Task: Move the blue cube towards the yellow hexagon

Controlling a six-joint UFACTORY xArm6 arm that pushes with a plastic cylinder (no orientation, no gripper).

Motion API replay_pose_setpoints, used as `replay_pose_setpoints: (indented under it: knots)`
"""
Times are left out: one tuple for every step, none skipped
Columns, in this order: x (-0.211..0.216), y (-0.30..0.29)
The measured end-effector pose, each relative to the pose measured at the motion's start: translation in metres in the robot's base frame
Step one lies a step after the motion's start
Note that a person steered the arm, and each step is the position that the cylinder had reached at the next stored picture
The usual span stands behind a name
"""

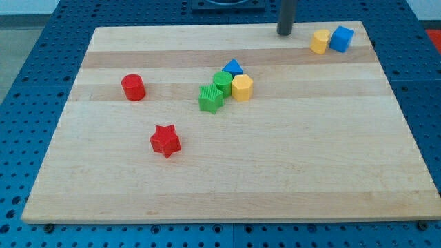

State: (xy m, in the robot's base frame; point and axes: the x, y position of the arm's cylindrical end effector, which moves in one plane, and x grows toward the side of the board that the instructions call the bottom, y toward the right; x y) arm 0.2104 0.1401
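Observation:
The blue cube sits near the board's top right corner, touching a rounded yellow block on its left. The yellow hexagon lies near the board's middle top, in a cluster of blocks. My tip rests at the top edge of the board, left of the rounded yellow block and apart from it, well up and to the right of the hexagon.
The cluster also holds a blue triangle, a green cylinder and a ridged green block. A red cylinder stands at the left and a red star below it. The wooden board lies on a blue perforated table.

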Motion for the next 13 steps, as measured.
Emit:
replay_pose_setpoints:
  knots:
    - [-0.003, 0.057]
    - [-0.003, 0.102]
    - [0.000, 0.125]
    - [0.022, 0.124]
    - [0.052, 0.118]
    - [0.067, 0.108]
    - [0.065, 0.107]
    - [0.050, 0.111]
    - [0.035, 0.112]
    - [0.041, 0.109]
    - [0.062, 0.103]
    - [0.070, 0.094]
    - [0.065, 0.094]
